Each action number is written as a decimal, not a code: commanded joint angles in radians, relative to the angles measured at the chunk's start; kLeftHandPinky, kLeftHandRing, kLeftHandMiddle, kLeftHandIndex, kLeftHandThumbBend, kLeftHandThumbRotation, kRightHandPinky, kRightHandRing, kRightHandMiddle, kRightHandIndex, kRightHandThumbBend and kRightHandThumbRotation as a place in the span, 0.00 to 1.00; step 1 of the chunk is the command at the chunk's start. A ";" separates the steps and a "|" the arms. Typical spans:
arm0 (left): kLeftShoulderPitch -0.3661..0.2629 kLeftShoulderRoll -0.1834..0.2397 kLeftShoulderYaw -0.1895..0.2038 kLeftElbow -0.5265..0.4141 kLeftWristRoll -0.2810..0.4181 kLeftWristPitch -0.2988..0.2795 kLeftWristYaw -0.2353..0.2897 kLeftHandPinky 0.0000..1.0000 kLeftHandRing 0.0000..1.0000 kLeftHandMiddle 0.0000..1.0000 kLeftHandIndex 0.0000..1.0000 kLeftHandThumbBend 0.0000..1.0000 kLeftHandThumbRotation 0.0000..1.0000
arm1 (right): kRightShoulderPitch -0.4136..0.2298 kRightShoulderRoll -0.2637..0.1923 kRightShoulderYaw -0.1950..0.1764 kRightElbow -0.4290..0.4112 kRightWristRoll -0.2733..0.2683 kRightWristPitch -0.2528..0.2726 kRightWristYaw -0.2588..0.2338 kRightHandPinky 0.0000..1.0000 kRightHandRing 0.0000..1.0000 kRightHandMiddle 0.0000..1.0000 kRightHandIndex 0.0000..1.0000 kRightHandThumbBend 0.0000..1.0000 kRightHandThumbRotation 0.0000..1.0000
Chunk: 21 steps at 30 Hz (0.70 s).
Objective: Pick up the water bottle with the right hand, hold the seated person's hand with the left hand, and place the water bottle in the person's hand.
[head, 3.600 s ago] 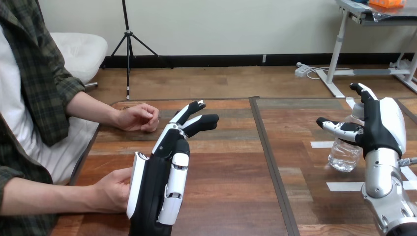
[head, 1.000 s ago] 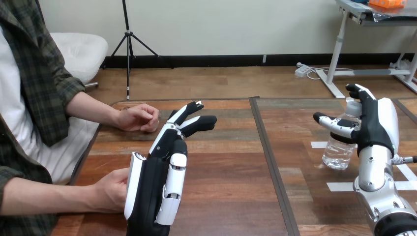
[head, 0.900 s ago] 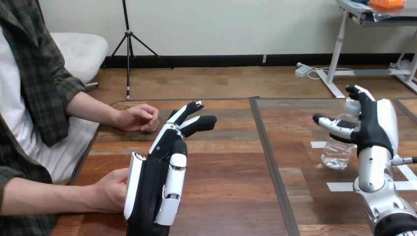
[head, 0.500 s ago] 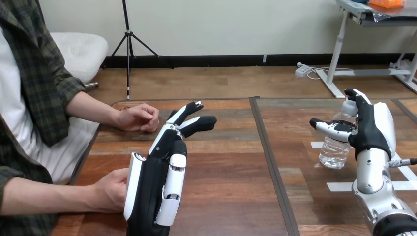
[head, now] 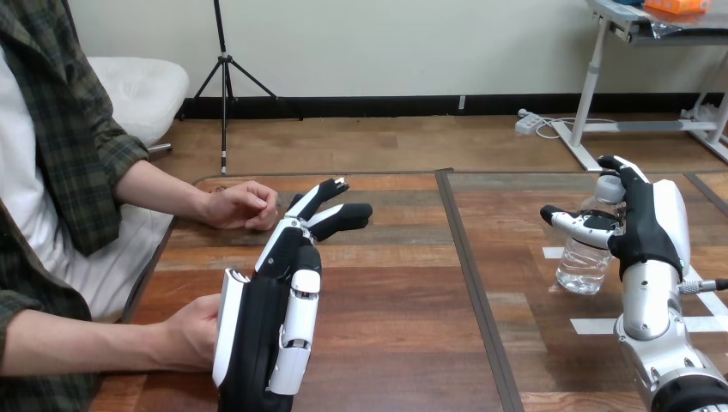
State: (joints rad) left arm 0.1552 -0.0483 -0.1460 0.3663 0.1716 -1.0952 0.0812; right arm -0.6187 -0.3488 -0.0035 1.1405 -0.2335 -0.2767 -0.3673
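The right hand (head: 648, 223) is found open around the water bottle (head: 585, 257), thumb across its front and fingers behind it, and the bottle stands upright. Its base is on the counter (head: 403, 292). The left hand (head: 257, 335) is set edge-up with fingers straight. The person's hand at the view's lower left (head: 193, 330) lies against its outer side, ungrasped, so the required hold is judged not yet made.

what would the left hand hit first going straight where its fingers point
Probably nothing: the left hand points across bare table, with the person's far hand left of that line.
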 commanded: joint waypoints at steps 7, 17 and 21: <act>-0.036 -0.018 -0.001 0.002 0.012 -0.018 0.006 1.00 0.73 0.73 0.83 0.00 1.00 | -0.015 0.037 0.005 0.029 0.002 -0.021 -0.012 0.71 0.68 0.71 0.76 0.67 0.00; -0.028 -0.018 -0.002 -0.009 0.015 -0.013 0.006 1.00 0.73 0.73 0.83 0.00 1.00 | -0.012 0.042 0.010 0.034 -0.005 -0.029 -0.031 0.73 0.67 0.67 0.72 0.66 0.00; -0.026 -0.020 -0.002 -0.014 0.016 -0.005 0.007 1.00 0.73 0.73 0.84 0.00 1.00 | -0.013 0.044 0.009 0.035 -0.004 -0.025 -0.031 0.73 0.67 0.67 0.71 0.66 0.00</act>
State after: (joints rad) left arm 0.1555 -0.0483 -0.1465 0.3674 0.1726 -1.0952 0.0836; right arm -0.6185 -0.3287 -0.0034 1.1570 -0.2354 -0.2977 -0.3982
